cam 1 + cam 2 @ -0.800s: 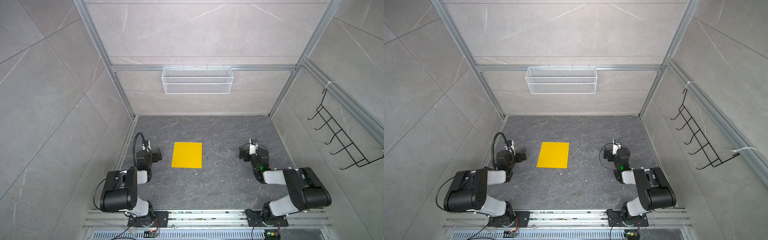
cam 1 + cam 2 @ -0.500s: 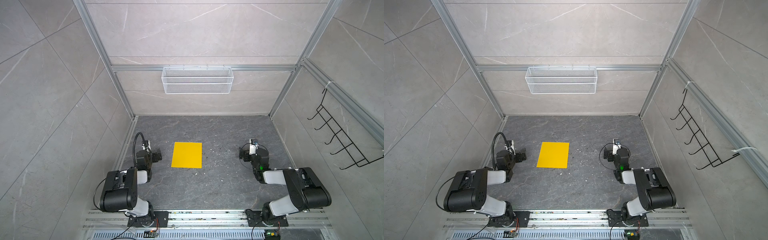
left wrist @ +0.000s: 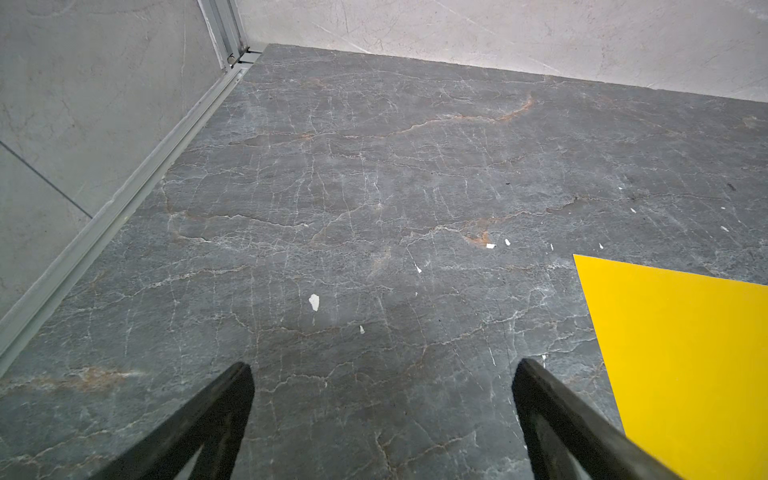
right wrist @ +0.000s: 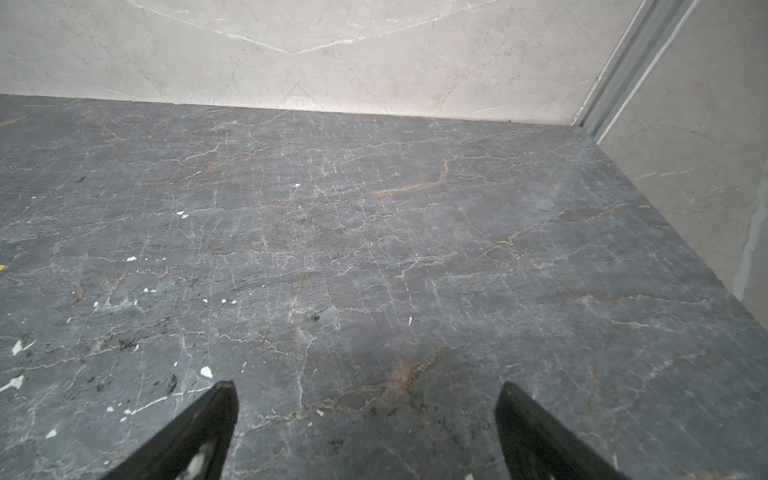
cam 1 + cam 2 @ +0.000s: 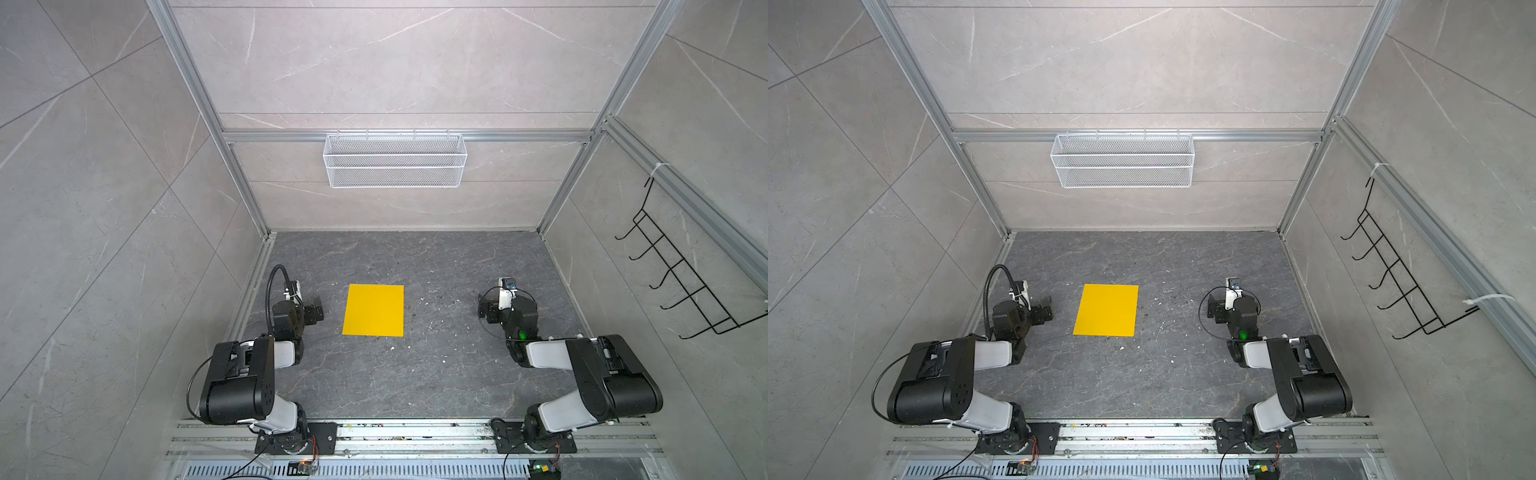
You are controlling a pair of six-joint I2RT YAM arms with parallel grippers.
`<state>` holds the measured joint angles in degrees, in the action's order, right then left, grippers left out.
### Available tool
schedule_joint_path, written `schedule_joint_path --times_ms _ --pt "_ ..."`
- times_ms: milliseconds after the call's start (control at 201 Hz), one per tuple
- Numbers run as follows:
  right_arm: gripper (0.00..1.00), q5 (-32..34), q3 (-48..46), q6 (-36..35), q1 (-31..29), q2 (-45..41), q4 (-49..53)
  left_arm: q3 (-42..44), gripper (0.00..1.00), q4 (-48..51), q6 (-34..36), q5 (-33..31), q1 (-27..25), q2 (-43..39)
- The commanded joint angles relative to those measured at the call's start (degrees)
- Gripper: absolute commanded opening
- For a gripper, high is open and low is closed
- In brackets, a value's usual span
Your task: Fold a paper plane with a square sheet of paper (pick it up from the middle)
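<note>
Opening step: the bright yellow square paper sheet (image 5: pixel 374 309) lies flat, seemingly uncreased. The left gripper (image 3: pixel 380 374), at its nine o'clock, and the right gripper (image 4: pixel 365 392) show released, empty fingers (image 3: pixel 224 409); next comes pinching the sheet's middle.

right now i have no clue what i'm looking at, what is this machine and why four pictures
It is two robot arms fixed at the near edge of a dark stone table, inside a tiled booth. Two pictures look down from overhead, side by side like a pair of eyes. The other two come from cameras on the arms' wrists; the black prongs there are each arm's pincer. The left gripper and right gripper are both open and hold nothing. The square sheet of paper, bright yellow, lies flat and unfolded, nearer the left arm. A wire basket and a hook rack hang on the walls.
</note>
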<state>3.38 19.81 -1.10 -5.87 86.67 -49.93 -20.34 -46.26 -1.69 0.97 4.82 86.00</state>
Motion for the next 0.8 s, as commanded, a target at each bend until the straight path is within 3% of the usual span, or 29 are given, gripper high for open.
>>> schedule_joint_path --times_ms 0,189,359,423,588,792 --pt "0.99 -0.6 1.3 0.4 0.2 0.3 0.7 -0.7 1.0 -1.4 0.7 -0.4 0.1 0.0" --pt "0.99 3.2 0.6 1.8 0.2 -2.6 1.6 -0.3 1.0 -0.6 -0.7 -3.8 0.1 -2.3" --pt "0.99 7.9 6.5 3.1 -0.1 -11.3 18.4 -2.9 1.0 11.7 -1.4 -6.8 -0.2 -12.9" --pt "0.99 10.5 10.8 8.2 -0.4 -14.1 27.3 -3.7 1.0 15.2 -4.2 -9.0 -0.4 -17.5" --pt "0.99 -0.4 24.1 16.9 -0.9 -14.6 47.5 -11.8 1.0 33.9 -17.1 -12.9 -0.4 -24.9" --pt "0.99 -5.2 38.1 22.0 -10.8 -5.8 62.4 -21.9 1.0 53.1 -26.0 -5.0 -0.4 -25.2"
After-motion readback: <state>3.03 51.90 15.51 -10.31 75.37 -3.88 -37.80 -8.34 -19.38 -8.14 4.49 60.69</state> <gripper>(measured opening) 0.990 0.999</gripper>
